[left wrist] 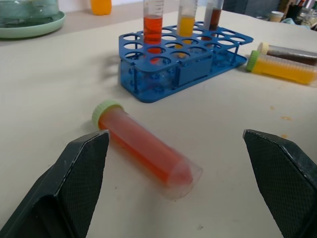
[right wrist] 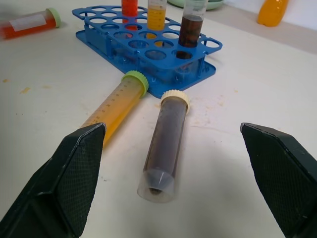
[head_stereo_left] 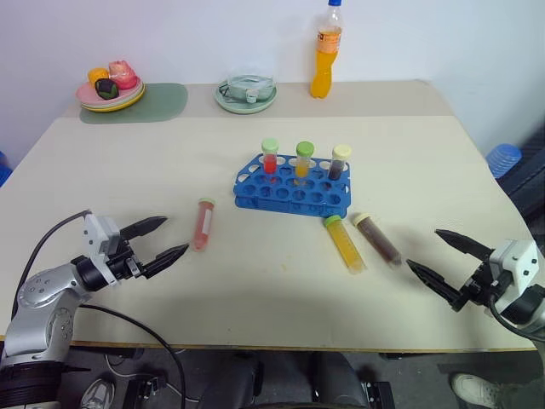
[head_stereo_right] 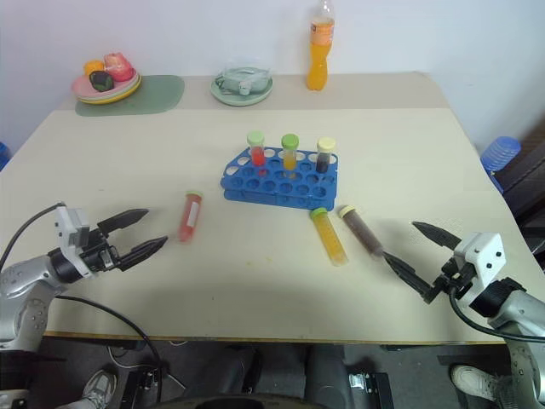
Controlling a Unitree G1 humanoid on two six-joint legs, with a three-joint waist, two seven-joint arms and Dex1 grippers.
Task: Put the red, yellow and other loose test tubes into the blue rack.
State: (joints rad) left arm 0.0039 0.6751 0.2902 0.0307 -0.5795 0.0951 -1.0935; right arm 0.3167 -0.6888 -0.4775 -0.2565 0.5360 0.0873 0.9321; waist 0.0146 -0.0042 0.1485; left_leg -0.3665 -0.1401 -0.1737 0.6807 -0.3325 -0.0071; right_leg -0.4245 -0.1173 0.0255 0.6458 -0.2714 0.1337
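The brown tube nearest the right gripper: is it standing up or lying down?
Lying down. The brown tube rests flat on the table, outside the blue rack, cap toward it.

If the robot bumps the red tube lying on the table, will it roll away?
Probably. The red tube is round and lies flat on the smooth table, so a sideways nudge would likely roll it. Its clear plastic looks stiff but maybe slippery. The liquid inside may slosh.

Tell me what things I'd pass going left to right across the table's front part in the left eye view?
Left gripper → red tube → yellow tube → brown tube → right gripper.
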